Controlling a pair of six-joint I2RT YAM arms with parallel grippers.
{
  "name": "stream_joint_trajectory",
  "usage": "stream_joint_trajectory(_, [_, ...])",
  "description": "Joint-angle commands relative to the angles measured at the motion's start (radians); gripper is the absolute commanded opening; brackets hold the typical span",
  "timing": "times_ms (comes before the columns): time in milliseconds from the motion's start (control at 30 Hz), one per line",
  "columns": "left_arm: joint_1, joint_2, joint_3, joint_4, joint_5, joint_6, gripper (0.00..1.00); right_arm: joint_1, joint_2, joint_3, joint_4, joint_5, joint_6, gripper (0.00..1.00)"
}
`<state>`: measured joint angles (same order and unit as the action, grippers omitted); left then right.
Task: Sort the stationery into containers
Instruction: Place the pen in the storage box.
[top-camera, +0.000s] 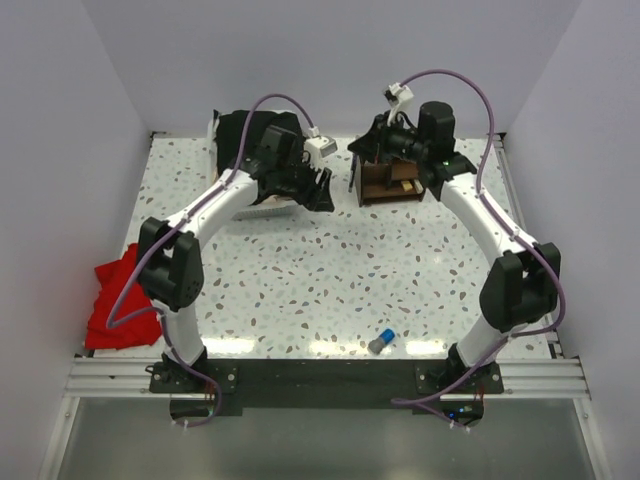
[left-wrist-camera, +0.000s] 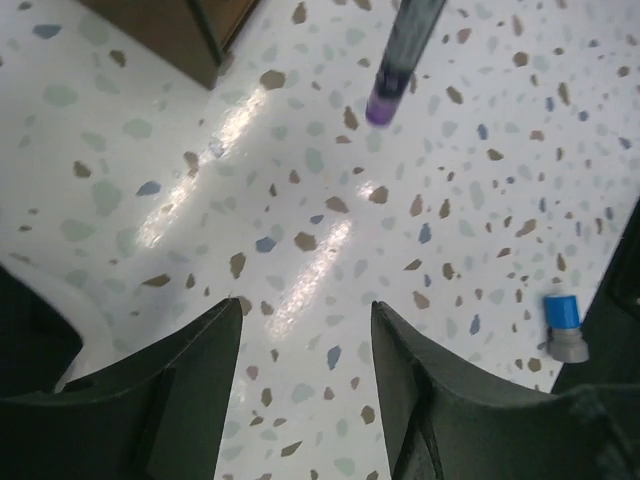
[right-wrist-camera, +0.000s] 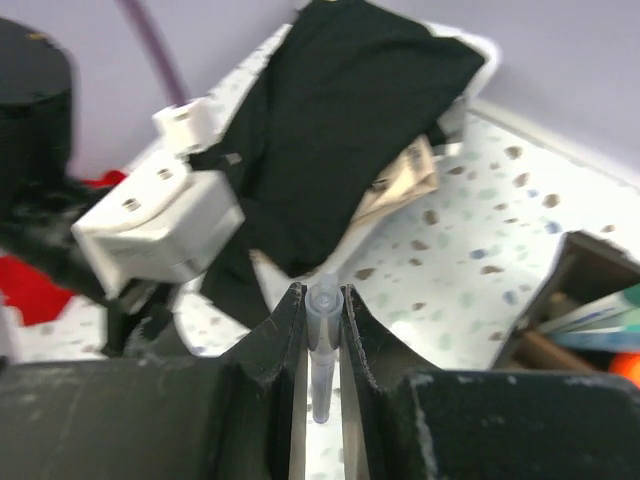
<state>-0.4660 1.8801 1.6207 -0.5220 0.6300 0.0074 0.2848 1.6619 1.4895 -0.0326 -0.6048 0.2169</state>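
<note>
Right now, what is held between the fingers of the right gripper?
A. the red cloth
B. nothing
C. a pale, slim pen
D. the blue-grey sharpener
C: the right wrist view shows the right gripper shut on a pale pen, whose end stands up between the jaws.

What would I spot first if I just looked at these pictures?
Probably the right hand, pinching a pale pen near the brown wooden organiser at the back of the table. Next, the bright red cloth at the left edge and a little blue sharpener alone near the front.
</note>
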Motion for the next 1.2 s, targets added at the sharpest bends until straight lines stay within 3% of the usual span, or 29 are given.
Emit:
stream_joint_trajectory(0, [0.013, -0.113, -0.056, -0.045, -0.208, 0.1, 0.6, -0.007, 0.056, 0.095, -0.046, 0.105, -0.212, 0.0])
stream_joint_trajectory(167, [0.015, -0.154, -0.105, -0.053, -0.25, 0.137, 0.61, -0.016, 0.14, 0.133, 0.008, 0.169, -0.31, 0.0])
stream_joint_trajectory(200, [0.013, -0.159, -0.11, -0.053, -0.248, 0.14, 0.68, -0.018, 0.171, 0.152, 0.017, 0.18, -0.315, 0.0])
stream_joint_trajectory(700, [0.027, -0.139, -0.133, -0.079, -0.254, 0.177, 0.69, -0.049, 0.378, 0.391, 0.1, 0.25, -0.329, 0.0])
stream_joint_trajectory(1167, [0.03, -0.078, -0.078, -0.079, -0.202, 0.154, 0.69, -0.053, 0.438, 0.434, 0.132, 0.29, -0.315, 0.0])
